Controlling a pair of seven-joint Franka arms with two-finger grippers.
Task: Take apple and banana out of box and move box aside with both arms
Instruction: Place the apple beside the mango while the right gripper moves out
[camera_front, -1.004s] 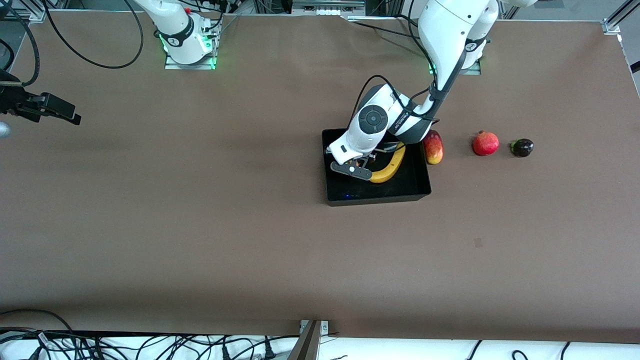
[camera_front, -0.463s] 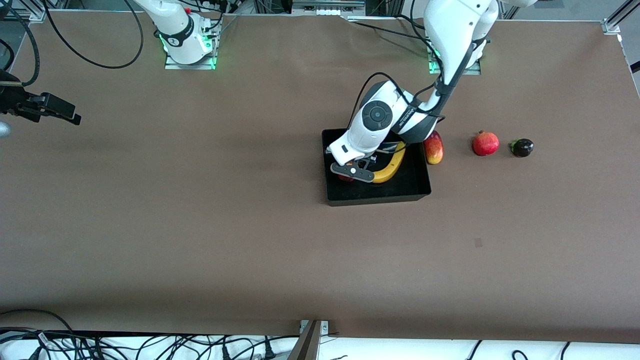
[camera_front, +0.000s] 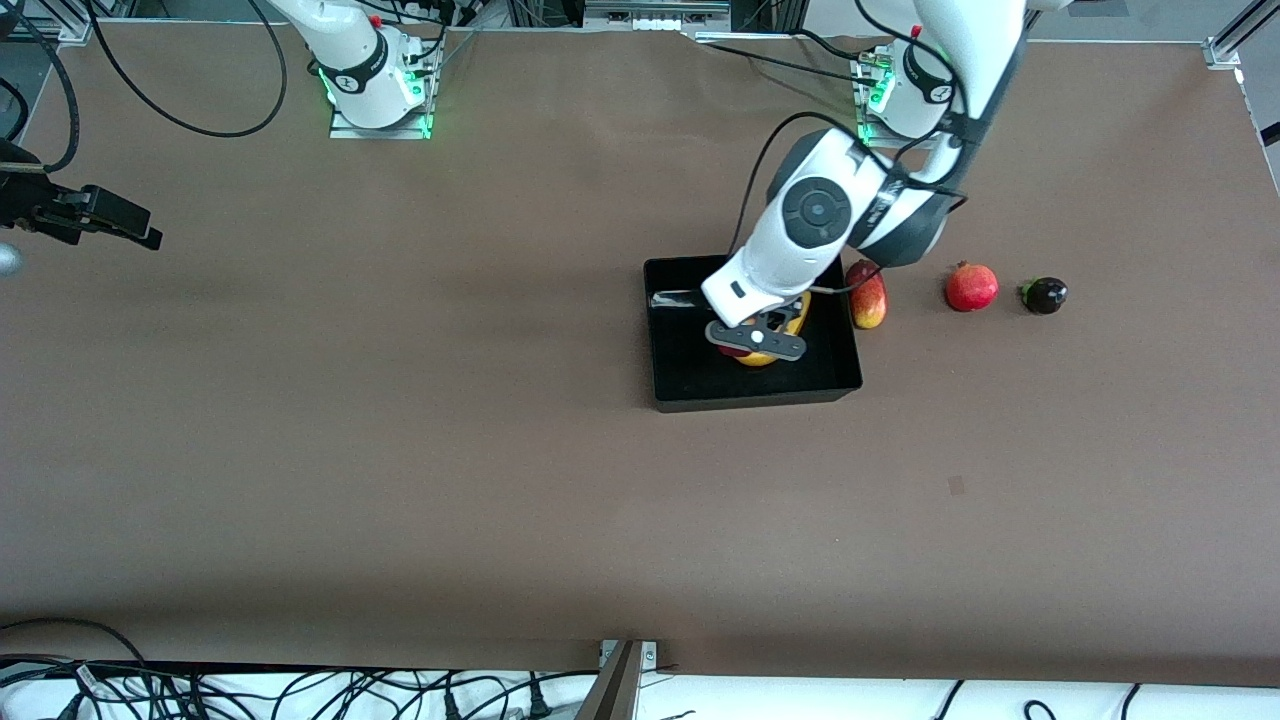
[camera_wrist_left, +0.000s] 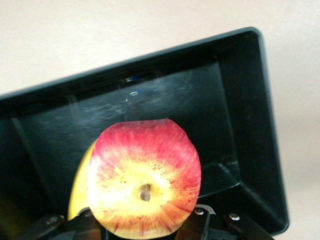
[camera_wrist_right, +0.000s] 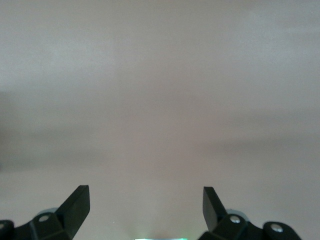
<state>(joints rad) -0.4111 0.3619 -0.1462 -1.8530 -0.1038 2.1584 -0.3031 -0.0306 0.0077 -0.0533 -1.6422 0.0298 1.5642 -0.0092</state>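
My left gripper (camera_front: 757, 345) is shut on the small red apple with yellow blush (camera_wrist_left: 145, 180) and holds it over the glossy black tray (camera_front: 750, 400). In the front view only a red sliver of the apple (camera_front: 733, 350) shows under the gripper. The yellow banana (camera_front: 768, 356) lies in the tray, mostly hidden by the gripper; in the left wrist view a strip of banana (camera_wrist_left: 79, 187) shows beside the apple, with the tray's wall (camera_wrist_left: 270, 125) around them. My right gripper (camera_wrist_right: 145, 197) is open and empty over bare brown table, and the right arm waits.
A red-yellow mango (camera_front: 867, 296) lies just outside the tray toward the left arm's end. A red pomegranate (camera_front: 971, 287) and a small dark fruit (camera_front: 1045, 295) lie farther that way. My black right gripper juts in at the right arm's end.
My left gripper has risen and moved across the tray toward the left arm's end, carrying the apple with it to above the banana. The right arm has not moved.
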